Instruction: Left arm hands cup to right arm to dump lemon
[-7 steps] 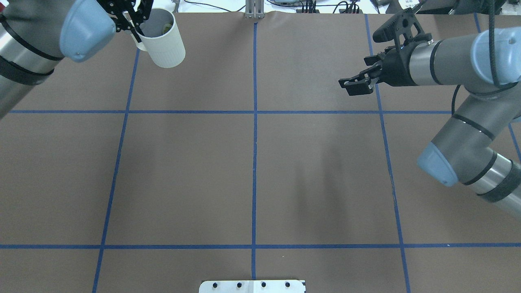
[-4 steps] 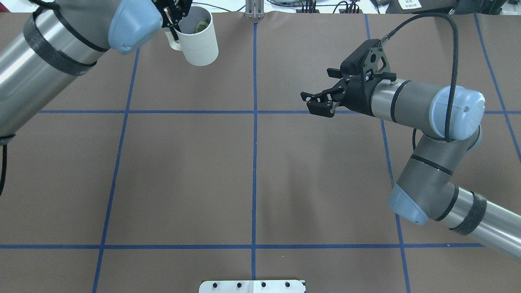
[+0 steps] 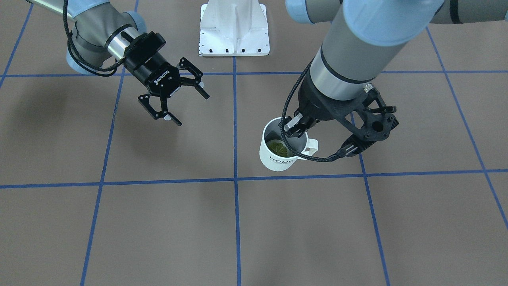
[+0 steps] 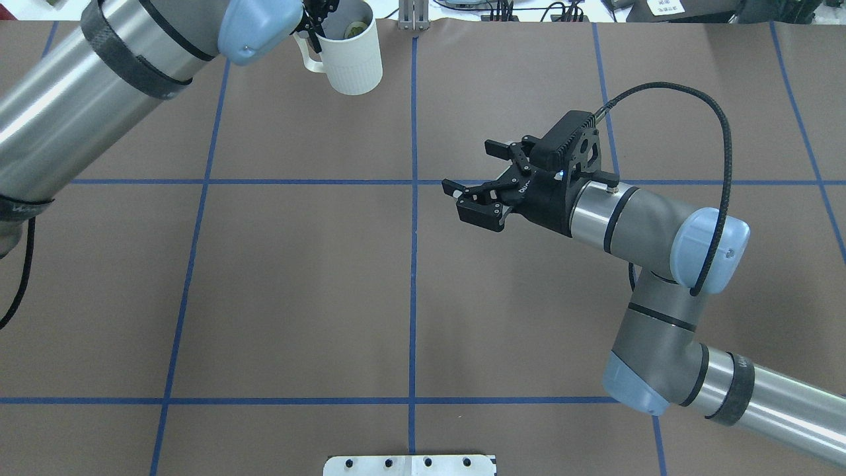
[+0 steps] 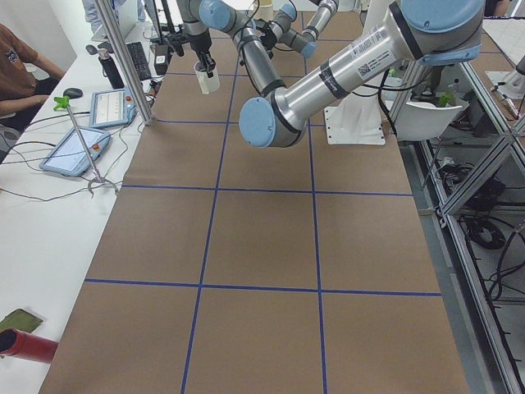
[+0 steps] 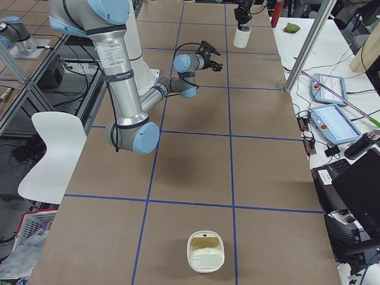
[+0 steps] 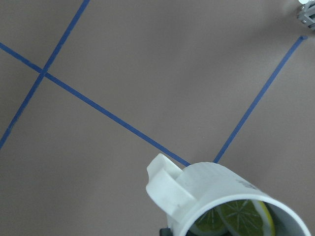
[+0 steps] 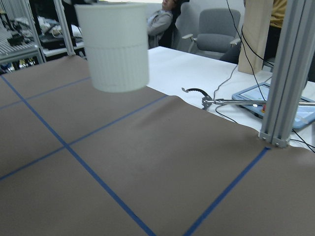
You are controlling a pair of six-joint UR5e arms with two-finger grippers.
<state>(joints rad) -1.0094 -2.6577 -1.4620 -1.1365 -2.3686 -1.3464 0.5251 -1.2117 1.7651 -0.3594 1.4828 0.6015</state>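
Observation:
The cream-white cup (image 3: 278, 157) with black "HOME" lettering hangs upright above the table at its far side, handle (image 3: 312, 147) turned away from the right arm. My left gripper (image 3: 294, 126) is shut on the cup's rim beside the handle, one finger inside. A yellow-green lemon (image 3: 278, 147) piece lies in the cup's bottom, also seen from the left wrist as the lemon (image 7: 236, 219). My right gripper (image 3: 191, 109), lettered ROBOTIQ, is open and empty, well apart from the cup (image 4: 353, 59) and pointing toward it. The right wrist view shows the cup (image 8: 115, 46) ahead in the air.
The white robot base plate (image 3: 234, 29) sits at the table's robot side. A cream container (image 6: 205, 252) rests at the table's right end. An aluminium post (image 8: 285, 73) and tablets (image 5: 94, 111) stand beyond the far edge, where a person (image 5: 16, 61) sits.
My left arm has carried the cup to the right, toward the centre line. My right arm has swung left and nearer, its gripper still open.

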